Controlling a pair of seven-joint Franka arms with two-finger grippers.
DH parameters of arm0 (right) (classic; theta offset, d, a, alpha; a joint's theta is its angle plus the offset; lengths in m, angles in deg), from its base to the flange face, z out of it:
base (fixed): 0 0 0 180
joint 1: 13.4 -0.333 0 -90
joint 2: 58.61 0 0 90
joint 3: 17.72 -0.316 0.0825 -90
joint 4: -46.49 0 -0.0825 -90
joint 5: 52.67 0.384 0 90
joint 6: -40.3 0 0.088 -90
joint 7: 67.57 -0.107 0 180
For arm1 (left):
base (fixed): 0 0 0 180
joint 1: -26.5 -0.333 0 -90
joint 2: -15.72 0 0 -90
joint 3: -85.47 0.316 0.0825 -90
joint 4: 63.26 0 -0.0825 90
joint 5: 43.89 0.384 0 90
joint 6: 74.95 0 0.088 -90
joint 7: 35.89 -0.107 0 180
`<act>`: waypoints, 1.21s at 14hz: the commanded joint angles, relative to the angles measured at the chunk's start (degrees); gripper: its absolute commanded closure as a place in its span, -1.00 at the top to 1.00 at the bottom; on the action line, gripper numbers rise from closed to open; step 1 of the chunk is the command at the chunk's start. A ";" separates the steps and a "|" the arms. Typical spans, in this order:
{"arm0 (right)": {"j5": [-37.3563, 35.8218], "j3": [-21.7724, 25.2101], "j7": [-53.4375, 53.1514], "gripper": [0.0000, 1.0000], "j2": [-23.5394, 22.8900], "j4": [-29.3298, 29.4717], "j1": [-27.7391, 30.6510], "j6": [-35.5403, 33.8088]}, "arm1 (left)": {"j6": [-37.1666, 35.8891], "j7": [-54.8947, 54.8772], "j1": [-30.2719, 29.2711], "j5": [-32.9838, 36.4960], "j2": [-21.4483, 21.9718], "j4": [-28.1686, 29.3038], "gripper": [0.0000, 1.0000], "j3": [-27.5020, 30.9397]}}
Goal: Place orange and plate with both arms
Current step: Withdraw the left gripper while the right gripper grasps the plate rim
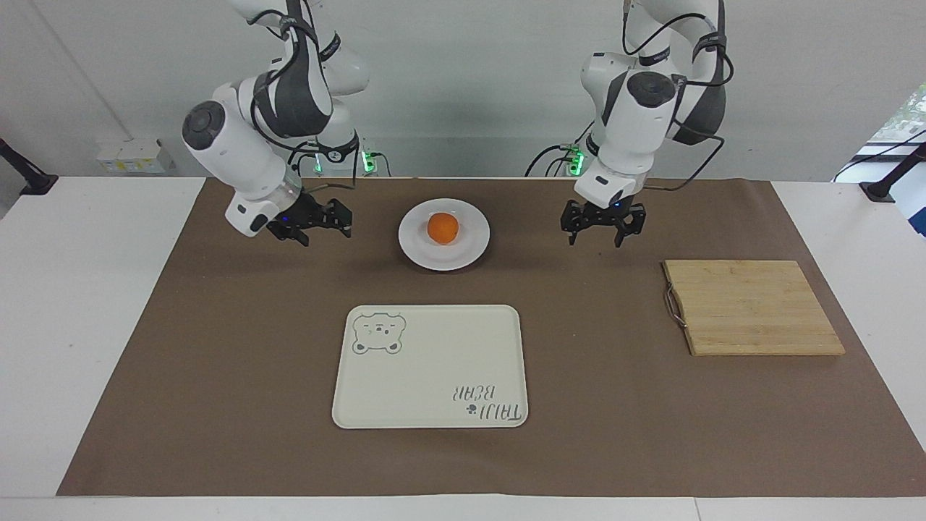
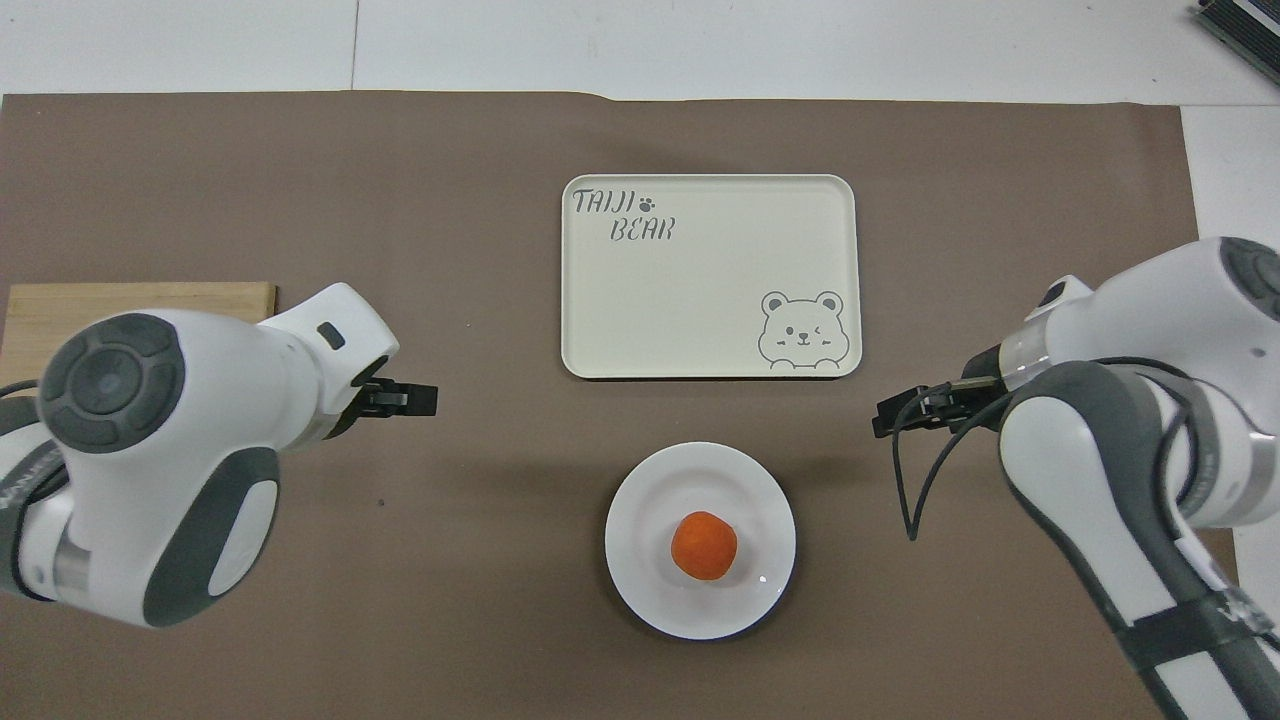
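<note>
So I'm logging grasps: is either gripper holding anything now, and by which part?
Nothing is held. The left gripper and right gripper are open over the mat; the orange sits on the plate.

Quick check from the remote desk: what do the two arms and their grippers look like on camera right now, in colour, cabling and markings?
Both arms are glossy white shells with dark grey joint bands and round grey end caps. Loose black cables loop along each. The right arm carries small lettering on a dark band, too small to read. The left gripper and right gripper are black two-finger units. Green lights glow at the bases.

The cream tray [image 2: 700,290] reads "TAIJI BEAR" beside a bear drawing
</note>
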 commanded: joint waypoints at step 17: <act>29.04 0.19 11.28 0.03 -0.63 -21.03 -9.42 12.47 | -25.75 -17.21 -17.26 0.24 -8.25 -31.41 1.00 -0.55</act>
